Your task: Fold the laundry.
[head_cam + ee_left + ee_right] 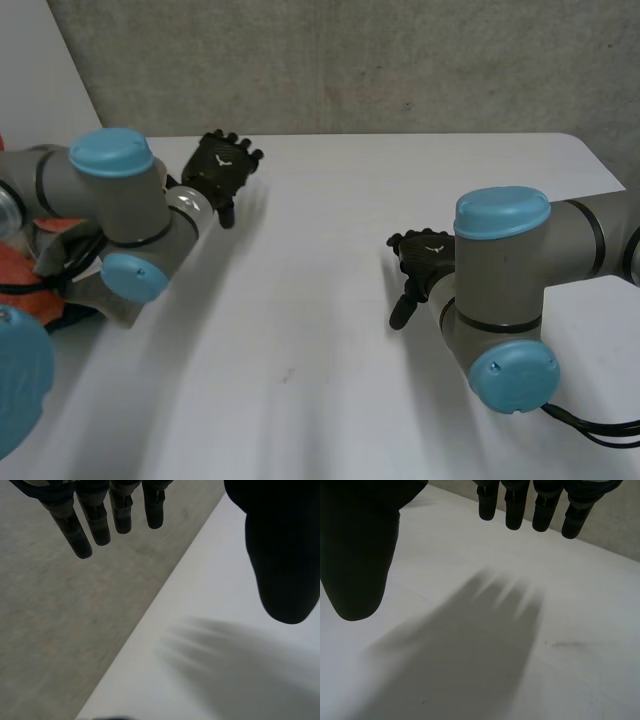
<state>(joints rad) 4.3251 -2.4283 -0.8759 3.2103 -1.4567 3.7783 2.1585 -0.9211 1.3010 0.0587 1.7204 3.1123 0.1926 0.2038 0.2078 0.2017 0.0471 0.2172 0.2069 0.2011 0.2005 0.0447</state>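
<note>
Black left hand [222,165] and right hand [422,262] hovering over white tabletop [330,340], fingers [80,537] straight, holding nothing; laundry likely limp, pinching corners best

White table [330,300] had 1 tiny dark speck [287,376] on it & a grey wall [350,60] stood just behind table's far edge.
</note>
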